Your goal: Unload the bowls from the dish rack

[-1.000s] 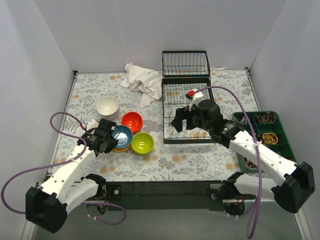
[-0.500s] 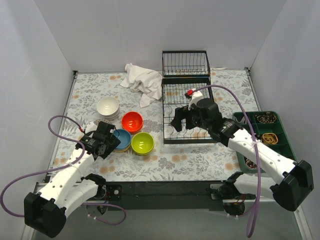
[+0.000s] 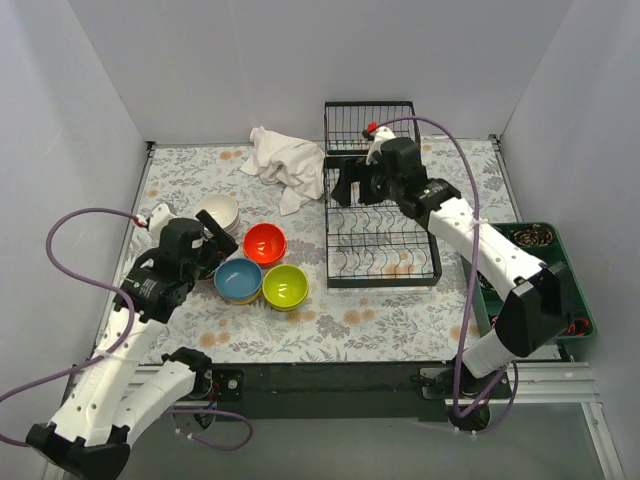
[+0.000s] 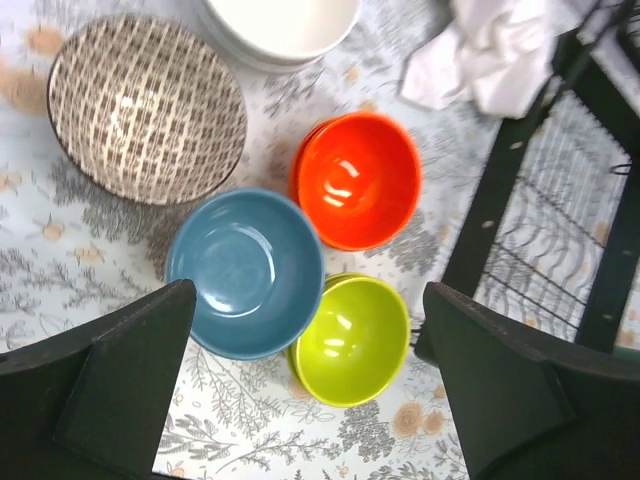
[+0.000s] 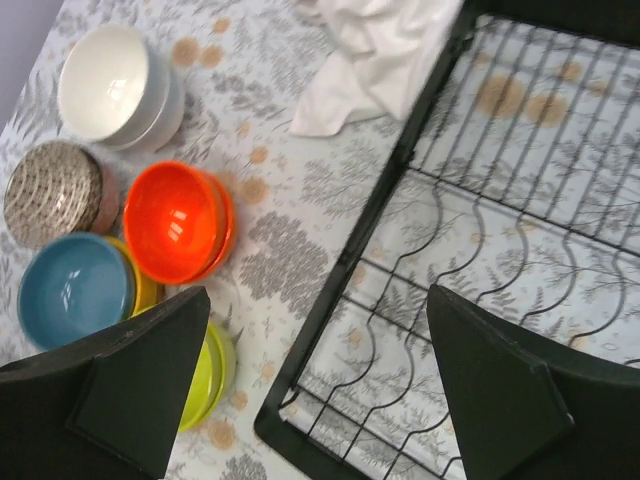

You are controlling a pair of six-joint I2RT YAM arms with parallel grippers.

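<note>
Left fingers [image 4: 125, 390], right fingers [image 5: 140, 380] wide, empty

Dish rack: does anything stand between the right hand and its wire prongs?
Nothing visible does. The right hand hangs open over the dish rack; its wrist view shows only bare wire prongs below it.

The orange bowl [image 3: 264, 242], blue bowl [image 3: 240, 279] and green bowl [image 3: 285, 286] sat packed close, left of the dish rack [image 3: 380, 225]. Only a narrow lane of surface [image 3: 380, 315] ran between them and its left rail. A crumpled white cloth [image 3: 285, 165] blocked the lane's far end. The near band lay open.
</note>
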